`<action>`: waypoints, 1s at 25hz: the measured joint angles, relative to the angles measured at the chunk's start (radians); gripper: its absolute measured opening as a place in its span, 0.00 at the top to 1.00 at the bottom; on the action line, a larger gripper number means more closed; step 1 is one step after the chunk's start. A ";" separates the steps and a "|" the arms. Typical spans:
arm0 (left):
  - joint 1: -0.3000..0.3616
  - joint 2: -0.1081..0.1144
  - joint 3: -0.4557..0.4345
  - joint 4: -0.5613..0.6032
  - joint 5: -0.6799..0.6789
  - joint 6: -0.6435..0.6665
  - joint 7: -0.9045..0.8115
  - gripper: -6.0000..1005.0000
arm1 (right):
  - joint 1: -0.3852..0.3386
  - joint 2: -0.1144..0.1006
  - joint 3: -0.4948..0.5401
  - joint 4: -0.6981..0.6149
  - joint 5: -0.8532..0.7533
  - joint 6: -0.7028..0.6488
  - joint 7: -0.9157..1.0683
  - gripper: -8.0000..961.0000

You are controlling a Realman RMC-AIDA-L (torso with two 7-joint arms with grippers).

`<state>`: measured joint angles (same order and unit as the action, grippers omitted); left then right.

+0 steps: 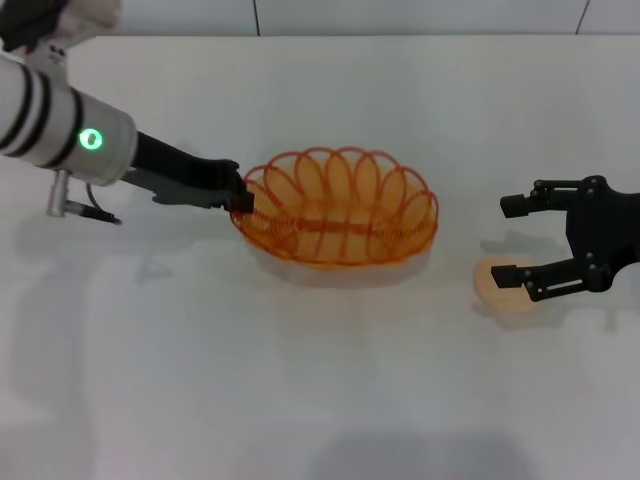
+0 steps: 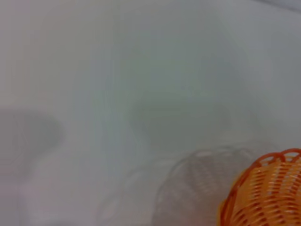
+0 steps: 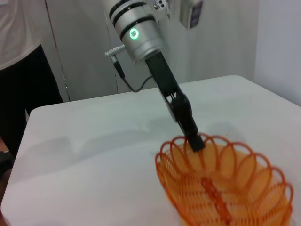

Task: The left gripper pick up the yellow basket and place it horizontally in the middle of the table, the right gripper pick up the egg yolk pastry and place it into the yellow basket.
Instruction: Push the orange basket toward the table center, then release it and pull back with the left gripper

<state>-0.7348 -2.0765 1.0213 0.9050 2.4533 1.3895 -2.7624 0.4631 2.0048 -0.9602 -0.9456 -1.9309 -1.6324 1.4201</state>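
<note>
We are looking down on the table (image 1: pixel 300 380), white and bare across its near half, its far edge running along the top of the head view. Our left gripper (image 1: pixel 238 199) is reaching in from the left and pinching the scalloped rim of the yellow basket (image 1: pixel 340 210) at its left end; the right wrist view shows the fingers clamped on a rim loop. The basket is sitting lengthwise near the middle of the table, with open surface on all sides. Our right gripper (image 1: pixel 513 240) is hovering to the basket's right, fingers spread wide, the lower one overlapping the egg yolk pastry (image 1: pixel 505 290), which is lying on the table well apart from the basket. We are seeing no readable writing anywhere.
</note>
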 joint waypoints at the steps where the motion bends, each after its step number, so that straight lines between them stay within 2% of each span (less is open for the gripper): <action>1: 0.000 0.000 0.033 0.005 0.005 -0.012 -0.032 0.90 | 0.000 0.000 0.000 0.000 0.000 0.000 0.000 0.12; 3: -0.002 0.001 0.089 0.013 0.016 -0.026 -0.094 0.90 | 0.002 0.000 0.000 0.000 0.000 0.000 -0.001 0.12; 11: 0.008 -0.008 0.206 0.042 -0.057 -0.068 -0.186 0.88 | -0.004 0.001 0.000 -0.013 0.000 0.000 -0.013 0.12; 25: 0.036 -0.008 0.222 0.045 -0.081 -0.112 -0.195 0.86 | -0.006 -0.003 0.000 -0.013 -0.003 0.000 -0.024 0.12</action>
<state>-0.6992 -2.0842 1.2437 0.9501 2.3721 1.2774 -2.9577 0.4570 2.0020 -0.9602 -0.9590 -1.9342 -1.6321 1.3958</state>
